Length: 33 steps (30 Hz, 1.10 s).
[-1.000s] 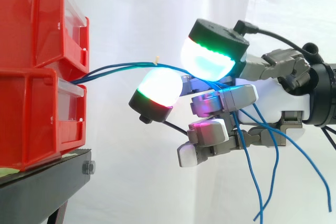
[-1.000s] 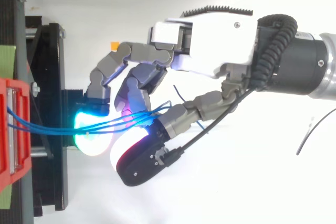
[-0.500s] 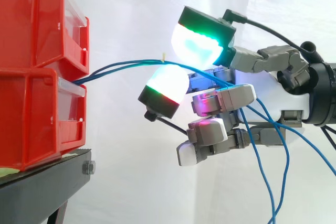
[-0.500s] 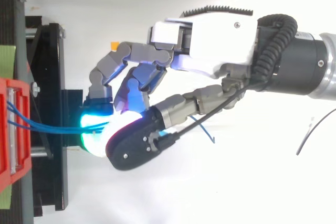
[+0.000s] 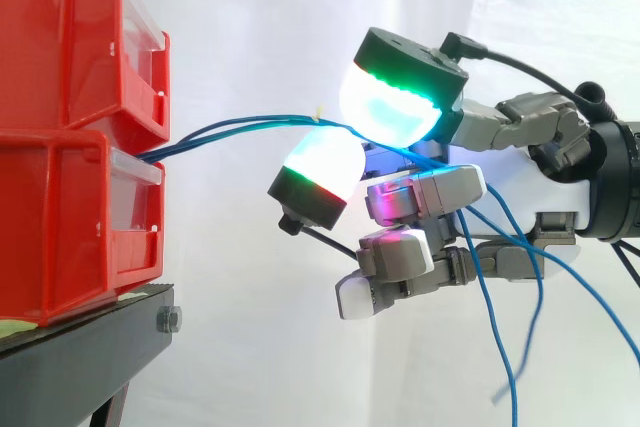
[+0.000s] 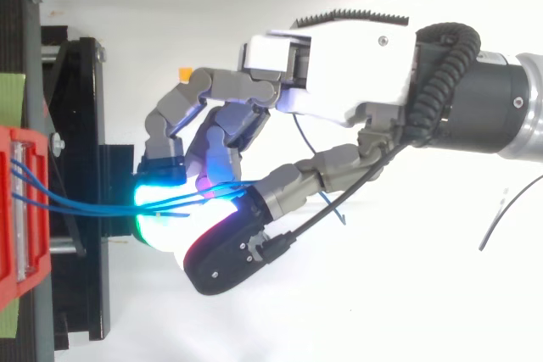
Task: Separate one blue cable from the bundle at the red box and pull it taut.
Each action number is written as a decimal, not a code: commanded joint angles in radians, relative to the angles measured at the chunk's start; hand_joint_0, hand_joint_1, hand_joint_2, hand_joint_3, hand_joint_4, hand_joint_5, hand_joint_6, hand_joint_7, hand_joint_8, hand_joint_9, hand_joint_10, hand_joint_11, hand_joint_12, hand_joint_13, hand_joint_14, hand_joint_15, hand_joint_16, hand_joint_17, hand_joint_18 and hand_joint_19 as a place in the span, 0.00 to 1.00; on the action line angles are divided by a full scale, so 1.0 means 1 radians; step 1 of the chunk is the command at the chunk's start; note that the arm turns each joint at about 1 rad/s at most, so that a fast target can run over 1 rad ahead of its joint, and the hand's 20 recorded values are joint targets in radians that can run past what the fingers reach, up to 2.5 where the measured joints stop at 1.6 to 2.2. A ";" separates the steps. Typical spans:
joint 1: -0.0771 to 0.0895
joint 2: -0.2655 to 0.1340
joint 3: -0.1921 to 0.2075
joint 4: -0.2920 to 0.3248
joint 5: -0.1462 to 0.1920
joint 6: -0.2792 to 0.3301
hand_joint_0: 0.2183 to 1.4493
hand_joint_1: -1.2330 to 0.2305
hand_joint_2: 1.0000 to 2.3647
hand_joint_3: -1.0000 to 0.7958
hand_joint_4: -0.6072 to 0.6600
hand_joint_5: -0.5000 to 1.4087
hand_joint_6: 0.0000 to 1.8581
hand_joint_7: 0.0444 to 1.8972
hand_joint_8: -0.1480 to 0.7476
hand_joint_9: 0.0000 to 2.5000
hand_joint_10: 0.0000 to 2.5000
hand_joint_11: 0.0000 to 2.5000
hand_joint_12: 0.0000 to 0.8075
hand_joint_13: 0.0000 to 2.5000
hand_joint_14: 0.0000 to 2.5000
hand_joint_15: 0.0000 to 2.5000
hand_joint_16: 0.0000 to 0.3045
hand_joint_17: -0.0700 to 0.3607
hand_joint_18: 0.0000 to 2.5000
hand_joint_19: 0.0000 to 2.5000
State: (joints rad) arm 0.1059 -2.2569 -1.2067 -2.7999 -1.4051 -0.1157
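Centre frame: my hand [image 6: 339, 74] curls thumb and fingers round several blue cables [image 5: 230, 128] | cables run left into the red box [image 5: 70, 217] at left edge | risk: bundle unseparated, so pulling may drag all, not one.

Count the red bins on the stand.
2, stacked on the black stand: upper bin, lower bin directly beneath it. More may lie beyond the side view's left edge.

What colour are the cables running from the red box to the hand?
Blue cables, clearest in the side view.
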 commanded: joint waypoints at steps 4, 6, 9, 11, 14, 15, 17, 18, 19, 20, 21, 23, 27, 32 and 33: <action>-0.009 -0.001 -0.001 0.000 -0.006 -0.024 0.26 0.32 0.00 0.28 0.54 0.18 0.50 0.49 0.42 0.35 0.39 0.45 0.30 0.41 0.01 0.43 0.04 0.22 0.18 0.28; -0.012 0.000 -0.001 0.002 -0.015 -0.044 0.24 0.37 0.00 0.28 0.55 0.18 0.50 0.49 0.42 0.36 0.39 0.44 0.30 0.40 0.01 0.43 0.04 0.23 0.18 0.28; -0.017 -0.001 -0.001 0.005 -0.020 -0.061 0.24 0.44 0.00 0.28 0.55 0.18 0.50 0.50 0.42 0.36 0.39 0.44 0.30 0.41 0.01 0.42 0.04 0.23 0.18 0.29; -0.022 -0.001 -0.001 0.005 -0.028 -0.068 0.24 0.45 0.00 0.28 0.55 0.18 0.49 0.50 0.42 0.36 0.38 0.44 0.30 0.40 0.01 0.42 0.04 0.23 0.17 0.29; -0.026 -0.001 -0.001 0.005 -0.034 -0.070 0.26 0.46 0.00 0.28 0.55 0.18 0.49 0.50 0.40 0.36 0.36 0.46 0.29 0.40 0.01 0.42 0.04 0.22 0.16 0.29; -0.028 -0.001 -0.001 0.005 -0.035 -0.070 0.29 0.47 0.00 0.28 0.54 0.18 0.49 0.50 0.38 0.37 0.34 0.47 0.28 0.39 0.01 0.42 0.03 0.22 0.16 0.30; -0.029 0.000 -0.001 0.003 -0.035 -0.068 0.31 0.47 0.00 0.32 0.53 0.18 0.49 0.51 0.38 0.37 0.34 0.48 0.27 0.39 0.01 0.43 0.03 0.21 0.16 0.30; -0.031 0.000 0.001 0.000 -0.035 -0.068 0.32 0.46 0.01 0.36 0.53 0.18 0.49 0.52 0.38 0.37 0.34 0.48 0.27 0.40 0.01 0.43 0.03 0.21 0.16 0.30; -0.032 -0.001 -0.001 -0.001 -0.035 -0.068 0.32 0.45 0.01 0.37 0.53 0.18 0.49 0.51 0.39 0.37 0.36 0.47 0.28 0.40 0.01 0.43 0.03 0.22 0.16 0.29; -0.032 -0.001 -0.001 0.000 -0.035 -0.068 0.31 0.44 0.01 0.40 0.54 0.19 0.49 0.50 0.41 0.37 0.40 0.44 0.30 0.40 0.01 0.42 0.04 0.23 0.17 0.29; -0.032 0.000 -0.001 0.002 -0.035 -0.068 0.31 0.41 0.01 0.44 0.54 0.19 0.49 0.50 0.43 0.36 0.46 0.40 0.33 0.41 0.01 0.42 0.05 0.24 0.18 0.28; -0.032 0.000 -0.001 0.005 -0.035 -0.068 0.31 0.36 0.00 0.49 0.54 0.19 0.49 0.50 0.47 0.36 0.51 0.37 0.35 0.42 0.00 0.41 0.06 0.26 0.19 0.28; -0.032 -0.001 -0.001 0.005 -0.035 -0.068 0.32 0.32 0.01 0.50 0.51 0.19 0.50 0.49 0.43 0.34 0.52 0.38 0.32 0.40 0.00 0.43 0.05 0.24 0.17 0.29; -0.032 0.000 -0.001 -0.001 -0.035 -0.065 0.36 0.28 0.01 0.44 0.48 0.18 0.50 0.50 0.36 0.33 0.42 0.48 0.25 0.37 0.01 0.44 0.03 0.20 0.14 0.31; -0.032 0.000 -0.001 0.000 -0.035 -0.065 0.36 0.28 0.01 0.42 0.47 0.18 0.50 0.50 0.37 0.33 0.41 0.48 0.25 0.37 0.01 0.44 0.03 0.20 0.14 0.31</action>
State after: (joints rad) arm 0.0736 -2.2568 -1.2071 -2.7978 -1.4404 -0.1823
